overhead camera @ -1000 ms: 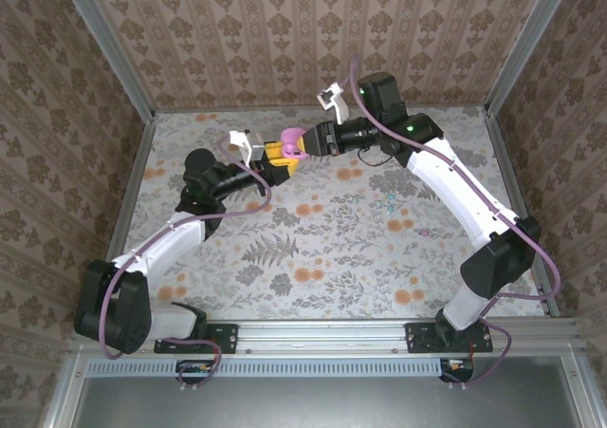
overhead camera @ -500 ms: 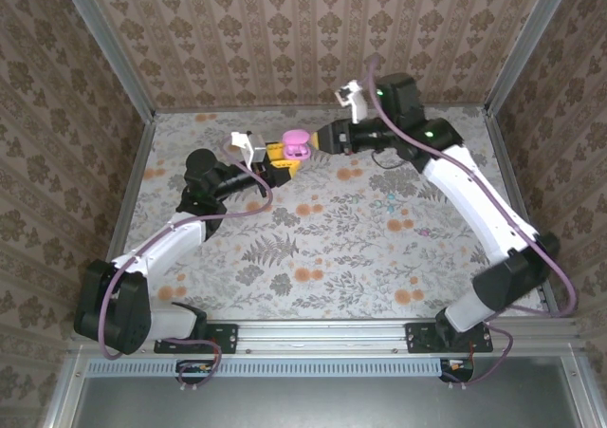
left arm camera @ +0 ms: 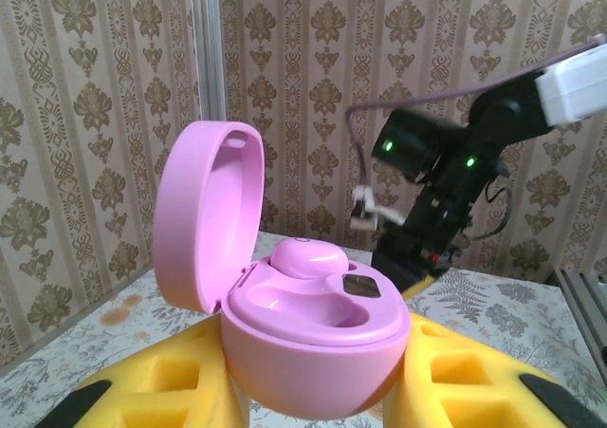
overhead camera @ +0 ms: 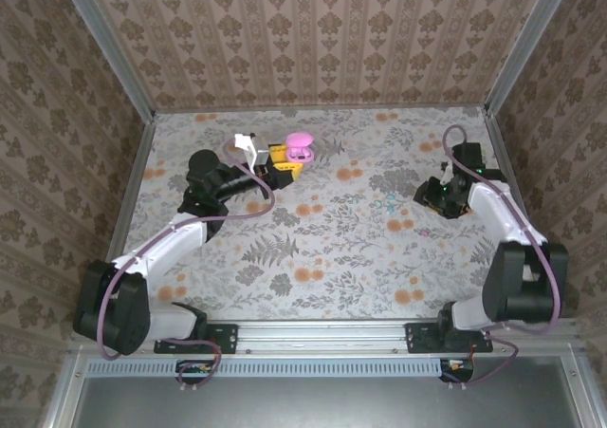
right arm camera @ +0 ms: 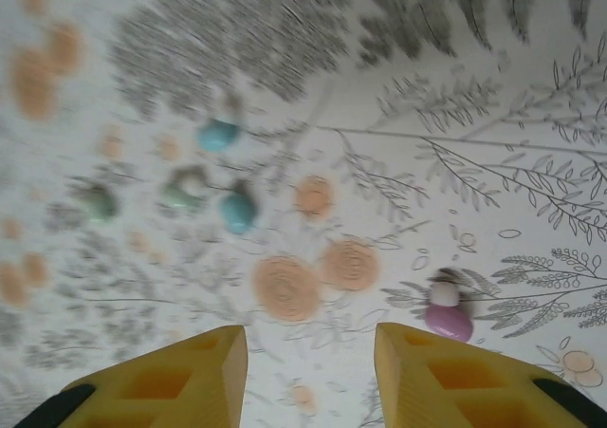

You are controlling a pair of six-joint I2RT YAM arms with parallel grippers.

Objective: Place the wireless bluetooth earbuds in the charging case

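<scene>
While the left gripper (overhead camera: pixel 285 160) reaches toward the middle of the table's (overhead camera: pixel 332 257) far edge, its yellow fingers (left arm camera: pixel 171 390) are closed narrowly on the lower shell of the pink charging case (left arm camera: pixel 313 338), one finger pressed to each side. The case is held upright and clear of the table. Its lid (left arm camera: pixel 204 219) stands open, hinged up on the left in the left wrist view. Inside are two wells. The farther one holds one pink earbud (left arm camera: pixel 305 255), seated low with its rounded back showing. The nearer well (left arm camera: pixel 289 305) is bare. Over by the table's right edge, the right gripper (right arm camera: pixel 308 335) points down at the flowered cloth. Its two yellow fingers (right arm camera: pixel 190 371) are set a moderate way apart, with nothing between them and nothing touching them. Below it lie loose buds, all somewhat blurred. There are two teal earbuds (right arm camera: pixel 237 210), one a little farther from the fingers than the other. There are also two grey-green earbuds (right arm camera: pixel 180 193), which sit to the left of the teal pair in the right wrist view. One loose pink earbud (right arm camera: pixel 448 320) with a pale tip lies apart from these, to the right, just beyond the right-hand finger. That makes five buds loose on the table and one in the case.
</scene>
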